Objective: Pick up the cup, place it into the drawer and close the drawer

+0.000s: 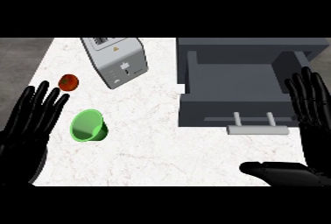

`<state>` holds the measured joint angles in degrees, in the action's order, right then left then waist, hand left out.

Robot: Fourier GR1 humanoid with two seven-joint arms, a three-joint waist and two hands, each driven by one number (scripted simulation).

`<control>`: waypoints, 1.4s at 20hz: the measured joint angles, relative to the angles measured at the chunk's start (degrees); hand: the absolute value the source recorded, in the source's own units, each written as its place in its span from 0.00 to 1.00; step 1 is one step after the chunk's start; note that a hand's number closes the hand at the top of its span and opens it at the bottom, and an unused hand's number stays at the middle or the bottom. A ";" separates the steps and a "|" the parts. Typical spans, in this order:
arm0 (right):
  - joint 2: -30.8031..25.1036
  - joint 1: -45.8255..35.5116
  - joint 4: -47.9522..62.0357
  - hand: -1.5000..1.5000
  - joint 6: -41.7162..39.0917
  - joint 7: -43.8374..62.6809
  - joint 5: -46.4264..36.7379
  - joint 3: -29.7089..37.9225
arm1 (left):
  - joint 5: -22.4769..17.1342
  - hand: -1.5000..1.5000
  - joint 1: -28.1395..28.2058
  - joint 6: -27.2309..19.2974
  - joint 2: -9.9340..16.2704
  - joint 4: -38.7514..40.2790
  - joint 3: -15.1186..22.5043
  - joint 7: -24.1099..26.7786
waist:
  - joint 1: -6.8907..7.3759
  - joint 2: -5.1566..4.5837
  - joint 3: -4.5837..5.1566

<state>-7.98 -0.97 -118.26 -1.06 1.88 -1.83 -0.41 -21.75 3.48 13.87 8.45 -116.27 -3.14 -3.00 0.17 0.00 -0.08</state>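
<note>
A green cup (88, 125) lies tilted on the white counter (168, 153) at the left, its mouth facing up and toward me. The grey drawer (236, 94) stands pulled out at the right, its inside bare, with a pale handle (257, 128) on its front. My left hand (29, 122) rests open at the left edge, fingers up, just left of the cup and apart from it. My right hand (310, 109) is open at the right edge beside the drawer's right wall, thumb (275, 170) lying across the counter below the drawer.
A silver toaster (116, 61) stands at the back, between cup and drawer. A red tomato (68, 82) sits behind the cup near the counter's left edge. Dark floor shows beyond that edge.
</note>
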 measured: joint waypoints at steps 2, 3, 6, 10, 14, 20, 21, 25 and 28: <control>-0.32 0.29 1.01 0.00 -0.82 -1.00 0.20 0.57 | -2.36 0.00 0.83 1.59 0.25 1.72 -1.15 0.03 | -0.03 -0.01 0.03; -0.32 -0.24 2.09 0.00 -1.03 -1.43 -0.06 0.63 | -3.19 0.00 1.02 2.31 0.46 2.42 -1.66 -0.10 | -0.03 0.00 0.05; -0.76 -0.43 1.94 0.00 -2.25 -0.90 0.62 1.46 | -5.29 0.00 0.71 4.27 1.51 5.37 -4.01 -0.32 | -0.10 0.00 0.06; -0.59 -1.18 2.46 0.00 -2.78 -0.82 0.87 1.91 | -2.37 0.00 1.63 6.48 0.94 12.08 -5.31 4.43 | -0.15 -0.01 0.08; -0.39 -2.33 4.52 0.00 -3.07 -1.86 0.87 2.56 | 1.26 0.00 -0.58 6.23 1.69 19.42 -7.61 8.00 | -0.22 -0.05 0.09; -0.43 -1.59 4.38 0.00 -3.83 -2.25 0.49 2.85 | 6.43 0.00 -1.16 7.67 3.32 31.00 -10.46 16.06 | -0.31 -0.05 0.10; -0.68 -1.69 4.22 0.00 -4.08 -2.06 0.95 3.44 | 7.33 0.00 -2.40 7.45 3.54 33.81 -10.90 17.36 | -0.36 -0.05 0.10; -0.19 0.53 2.94 0.00 -4.91 -2.75 1.01 3.12 | 11.51 0.00 -4.75 6.67 3.82 42.95 -11.19 22.64 | -0.47 -0.06 0.11; 0.07 0.36 4.20 0.00 -5.17 -3.86 0.87 3.46 | 14.07 0.00 -6.69 6.51 4.50 50.73 -11.73 27.74 | -0.47 -0.06 0.11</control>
<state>-7.92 -0.61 -114.06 -6.23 -1.98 -0.97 3.04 -7.68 -3.21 20.38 12.95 -65.54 -14.87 24.74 -0.30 -0.06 0.03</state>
